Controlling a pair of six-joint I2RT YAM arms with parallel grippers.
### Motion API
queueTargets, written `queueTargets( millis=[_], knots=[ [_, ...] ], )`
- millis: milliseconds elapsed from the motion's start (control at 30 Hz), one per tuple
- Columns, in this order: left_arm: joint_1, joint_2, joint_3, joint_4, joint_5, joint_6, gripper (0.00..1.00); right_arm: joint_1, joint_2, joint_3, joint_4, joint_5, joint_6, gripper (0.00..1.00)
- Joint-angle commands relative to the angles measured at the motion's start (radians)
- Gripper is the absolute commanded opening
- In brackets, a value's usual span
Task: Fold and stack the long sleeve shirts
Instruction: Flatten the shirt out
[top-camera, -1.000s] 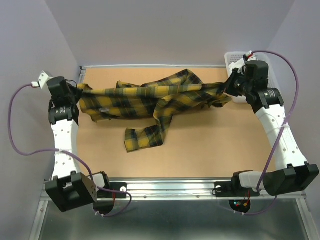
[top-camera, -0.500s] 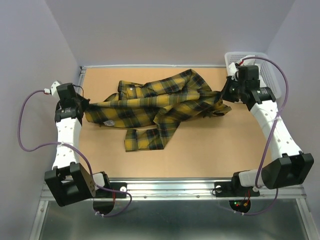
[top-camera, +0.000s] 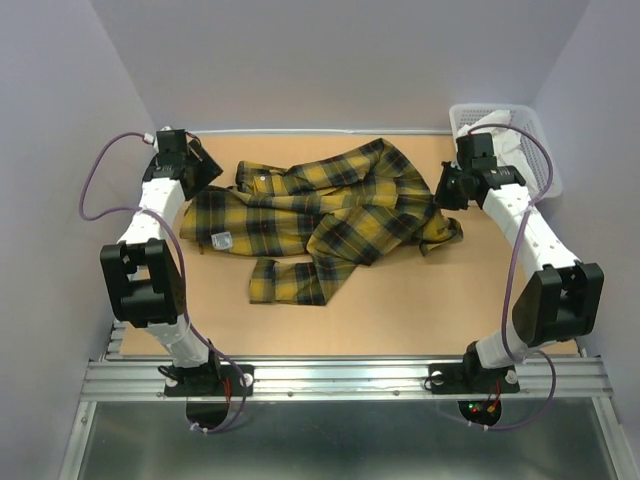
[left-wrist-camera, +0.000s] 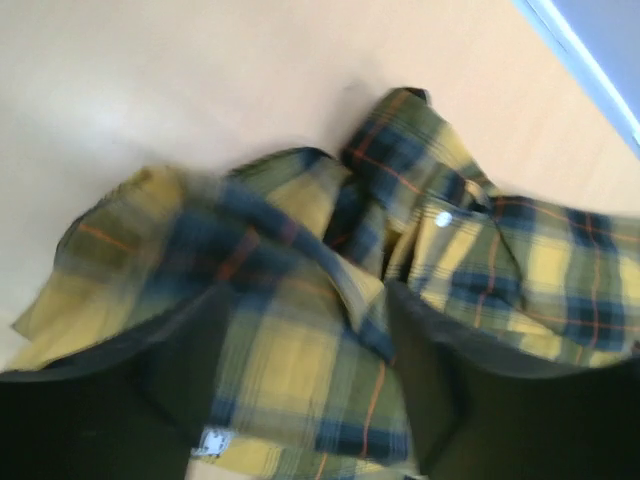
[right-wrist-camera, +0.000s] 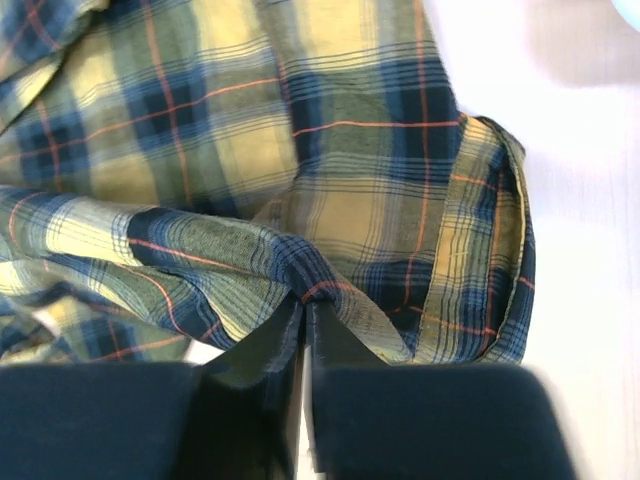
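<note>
One long sleeve shirt (top-camera: 320, 205), yellow and dark plaid, lies crumpled across the back half of the table. A sleeve trails toward the front (top-camera: 290, 280). My left gripper (top-camera: 200, 170) hovers at the shirt's left end near the back left corner. In the left wrist view its jaws stand wide open (left-wrist-camera: 300, 375) over the plaid cloth (left-wrist-camera: 290, 260), holding nothing. My right gripper (top-camera: 443, 192) is at the shirt's right end. In the right wrist view its fingertips (right-wrist-camera: 305, 300) are pinched on a raised fold of the cloth (right-wrist-camera: 300, 130).
A white basket (top-camera: 520, 125) with pale cloth in it stands at the back right corner, just behind the right arm. The brown tabletop (top-camera: 400, 300) ends at a metal rail (top-camera: 340, 375) in front. Walls close in on the left, back and right.
The left gripper has opened and let go of the shirt's left end, and the arm has moved down and to the right. The stretched shirt has slumped onto the table. The right arm has shifted slightly left.
</note>
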Motion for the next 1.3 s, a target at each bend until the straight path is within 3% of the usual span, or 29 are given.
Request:
queueTargets(
  millis=[0, 33, 200, 300, 400, 467, 567, 600, 733, 900, 1267],
  knots=[
    [-0.031, -0.093, 0.012, 0.056, 0.013, 0.011, 0.85, -0.018, 0.013, 0.011, 0.037, 0.082, 0.016, 0.17],
    [-0.028, -0.115, -0.032, 0.082, -0.023, 0.004, 0.87, -0.016, 0.019, 0.007, 0.037, 0.080, 0.016, 0.21],
    [0.003, -0.227, -0.158, 0.070, -0.136, -0.043, 0.91, -0.018, -0.010, -0.033, 0.065, 0.053, -0.004, 0.23],
    [0.041, -0.236, -0.236, 0.079, -0.136, -0.050, 0.91, -0.018, -0.042, -0.064, 0.083, 0.034, -0.011, 0.15],
    [0.063, -0.190, -0.250, 0.081, -0.119, -0.052, 0.92, -0.018, -0.063, -0.096, 0.089, 0.028, -0.014, 0.15],
    [0.066, -0.158, -0.226, 0.081, -0.113, -0.059, 0.91, -0.016, -0.076, -0.114, 0.099, -0.007, -0.016, 0.20],
    [0.064, -0.071, -0.151, 0.073, -0.093, -0.085, 0.91, -0.015, -0.109, -0.150, 0.117, -0.068, -0.020, 0.38],
    [0.064, -0.028, -0.107, 0.063, -0.085, -0.093, 0.91, -0.016, -0.123, -0.165, 0.120, -0.070, -0.020, 0.48],
    [0.063, 0.080, -0.004, 0.038, -0.073, -0.127, 0.91, -0.016, -0.152, -0.199, 0.123, -0.081, -0.024, 0.69],
    [0.064, 0.189, 0.098, 0.003, -0.084, -0.147, 0.90, -0.015, -0.188, -0.233, 0.135, -0.108, -0.019, 0.78],
    [0.051, 0.341, 0.228, -0.074, -0.117, -0.141, 0.83, -0.015, -0.217, -0.271, 0.146, -0.113, -0.016, 0.79]
  ],
)
